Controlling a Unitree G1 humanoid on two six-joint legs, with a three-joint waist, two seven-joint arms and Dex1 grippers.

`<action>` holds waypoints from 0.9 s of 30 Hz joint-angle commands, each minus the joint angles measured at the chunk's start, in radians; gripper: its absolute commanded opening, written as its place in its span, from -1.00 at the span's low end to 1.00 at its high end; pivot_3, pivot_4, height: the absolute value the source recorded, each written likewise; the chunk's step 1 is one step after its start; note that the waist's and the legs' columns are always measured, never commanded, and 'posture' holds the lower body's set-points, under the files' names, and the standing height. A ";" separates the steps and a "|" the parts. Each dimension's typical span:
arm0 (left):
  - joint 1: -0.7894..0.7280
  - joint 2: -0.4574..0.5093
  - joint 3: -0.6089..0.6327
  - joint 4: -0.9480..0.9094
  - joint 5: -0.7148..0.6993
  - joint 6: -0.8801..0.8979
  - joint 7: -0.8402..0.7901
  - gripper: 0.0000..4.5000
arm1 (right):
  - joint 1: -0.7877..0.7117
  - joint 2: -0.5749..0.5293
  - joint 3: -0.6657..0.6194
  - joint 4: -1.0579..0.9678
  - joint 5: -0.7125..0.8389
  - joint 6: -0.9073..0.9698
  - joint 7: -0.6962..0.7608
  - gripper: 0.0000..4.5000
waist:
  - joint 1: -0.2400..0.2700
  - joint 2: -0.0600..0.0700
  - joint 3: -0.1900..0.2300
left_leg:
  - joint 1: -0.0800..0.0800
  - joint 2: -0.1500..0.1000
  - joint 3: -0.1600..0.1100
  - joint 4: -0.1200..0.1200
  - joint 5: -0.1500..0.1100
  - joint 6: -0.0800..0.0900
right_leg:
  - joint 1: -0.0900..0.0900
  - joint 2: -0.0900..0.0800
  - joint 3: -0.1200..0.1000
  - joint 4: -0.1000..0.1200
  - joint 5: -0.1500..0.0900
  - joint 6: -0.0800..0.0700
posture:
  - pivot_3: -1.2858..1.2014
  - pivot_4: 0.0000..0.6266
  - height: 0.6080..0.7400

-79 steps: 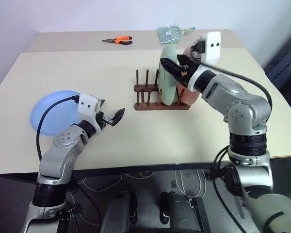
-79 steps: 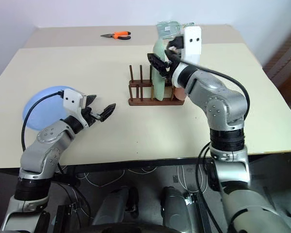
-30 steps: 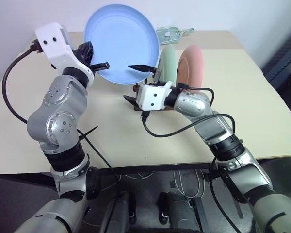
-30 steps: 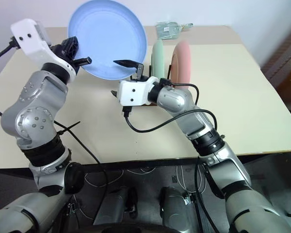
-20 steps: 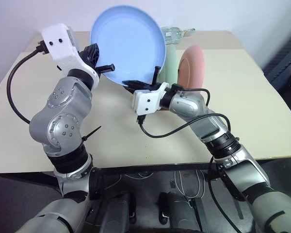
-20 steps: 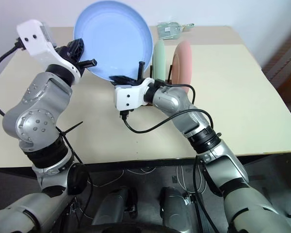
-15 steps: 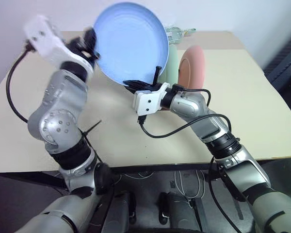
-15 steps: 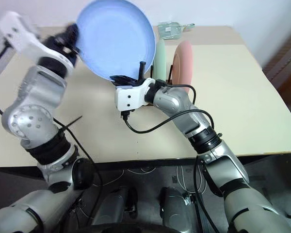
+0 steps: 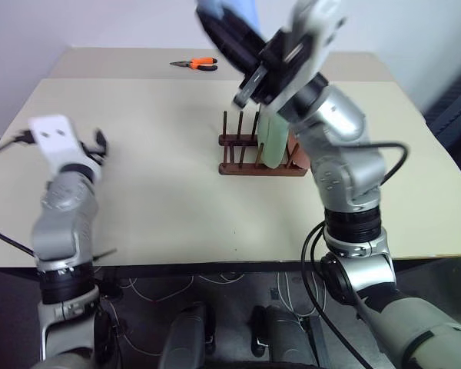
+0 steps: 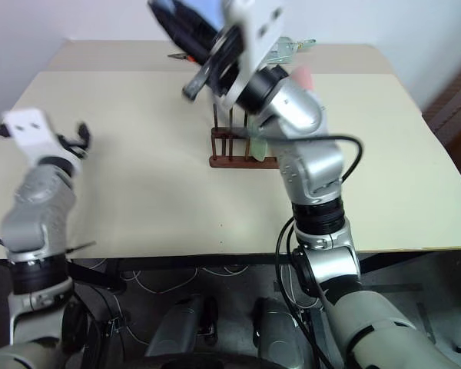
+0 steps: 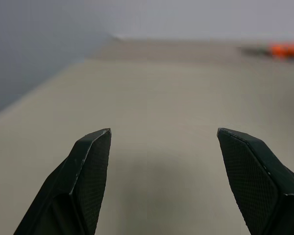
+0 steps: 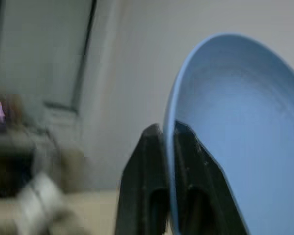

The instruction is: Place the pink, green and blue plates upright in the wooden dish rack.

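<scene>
right pincer (image 12: pixel 167 134) clamped on rim of round, shallow, light-blue plate (image 12: pixel 235 132)

Orange-handled pliers (image 9: pixel 197 64) are lying near the far edge of the beige table (image 9: pixel 161 192). A greenish packet (image 10: pixel 286 48) is sitting along that same far edge, well apart from the pliers.

Light blue plate (image 12: pixel 235 122), mint green plate (image 9: pixel 272 142), dark brown rack (image 9: pixel 250 157), apparently orange-handled pliers (image 9: pixel 194 64)
</scene>
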 commanded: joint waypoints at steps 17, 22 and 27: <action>0.174 0.008 -0.154 -0.133 0.023 -0.137 -0.297 0.57 | -0.052 0.132 -0.195 0.200 0.484 0.314 -0.631 -1.00 | -0.018 0.003 0.000 | -0.004 0.001 0.010 -0.003 0.002 0.004 | -0.012 0.000 0.004 0.004 0.001 -0.002 | 0.03 -0.52 1.00; 0.191 0.004 -0.160 -0.145 0.022 -0.137 -0.329 0.57 | -0.077 0.127 -0.199 0.301 0.424 0.279 -0.656 -1.00 | -0.020 0.003 0.000 | -0.004 0.001 0.010 -0.003 0.002 0.004 | -0.012 0.000 0.004 0.004 0.001 -0.002 | 0.03 -0.52 1.00; 0.193 -0.004 -0.166 -0.159 0.025 -0.132 -0.342 0.60 | -0.111 0.108 -0.193 0.369 0.375 0.261 -0.609 -0.54 | -0.019 0.003 0.000 | -0.004 0.001 0.010 -0.003 0.002 0.004 | -0.012 0.000 0.004 0.004 0.001 -0.002 | 0.03 -0.52 1.00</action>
